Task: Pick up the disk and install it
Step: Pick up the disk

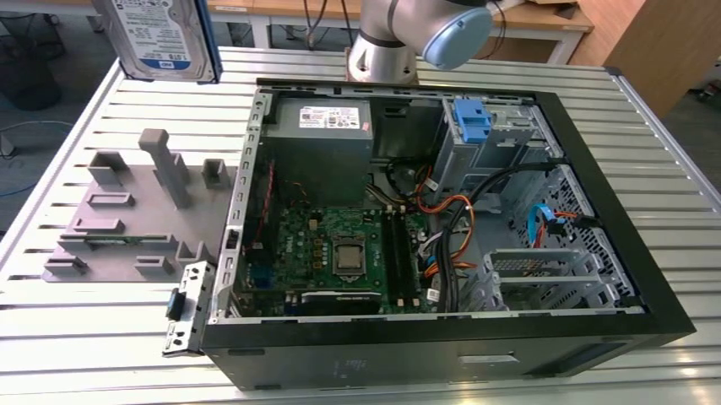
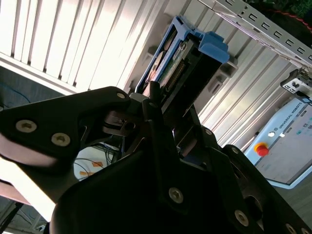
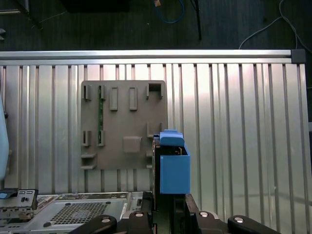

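Gripping the disk [image 1: 158, 34] in the end effector [image 2: 168, 105] high above the tabletop [image 1: 101, 354], pickup done, install into the open computer case [image 1: 394, 363] left.

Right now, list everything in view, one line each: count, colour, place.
the disk: one, silver in a blue carrier, held in the air at the exterior view's upper left.
computer case: one, black, open, on the table.
motherboard: one, green, inside the case.
power supply box: one, grey, in the case near the arm.
bracket: one, blue, in the case, on the exterior view's right of the power supply box.
cables: several, orange, black and blue, in the case.
fixture plate: one, grey, on the table beside the case.
table: one, silver, slatted.
arm: one, grey with a pale blue cap, behind the case.
gripper: one, black, shut on the disk.
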Robot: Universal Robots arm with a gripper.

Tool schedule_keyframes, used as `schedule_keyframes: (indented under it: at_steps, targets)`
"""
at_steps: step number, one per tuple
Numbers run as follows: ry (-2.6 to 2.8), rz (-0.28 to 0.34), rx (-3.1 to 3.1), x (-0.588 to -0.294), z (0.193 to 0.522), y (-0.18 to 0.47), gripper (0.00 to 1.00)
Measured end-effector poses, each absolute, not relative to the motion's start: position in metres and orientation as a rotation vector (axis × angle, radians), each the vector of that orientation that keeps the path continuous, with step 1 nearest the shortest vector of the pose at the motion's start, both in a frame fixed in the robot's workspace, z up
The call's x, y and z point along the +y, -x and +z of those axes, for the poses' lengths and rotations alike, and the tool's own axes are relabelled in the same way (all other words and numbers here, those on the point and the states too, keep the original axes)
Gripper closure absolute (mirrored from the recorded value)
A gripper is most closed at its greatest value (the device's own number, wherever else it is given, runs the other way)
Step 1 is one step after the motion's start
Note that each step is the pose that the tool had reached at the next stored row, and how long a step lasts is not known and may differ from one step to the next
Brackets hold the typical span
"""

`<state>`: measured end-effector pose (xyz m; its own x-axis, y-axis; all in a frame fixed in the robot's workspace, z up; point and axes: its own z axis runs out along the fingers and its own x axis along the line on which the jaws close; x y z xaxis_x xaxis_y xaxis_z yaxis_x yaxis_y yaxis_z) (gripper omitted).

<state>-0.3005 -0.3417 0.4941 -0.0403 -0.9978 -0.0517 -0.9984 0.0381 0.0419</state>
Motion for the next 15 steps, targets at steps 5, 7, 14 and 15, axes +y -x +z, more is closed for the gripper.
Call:
schedule_keyframes:
  at_steps: [5, 7, 14, 15]
  targets:
    - [2.170, 0.103, 2.258, -0.342, 0.494, 0.296, 0.65]
    - [2.170, 0.103, 2.258, -0.342, 0.494, 0.294, 0.65]
    - [2.170, 0.104, 2.258, -0.342, 0.494, 0.288, 0.65]
    - [2.171, 0.103, 2.257, -0.342, 0.494, 0.288, 0.65]
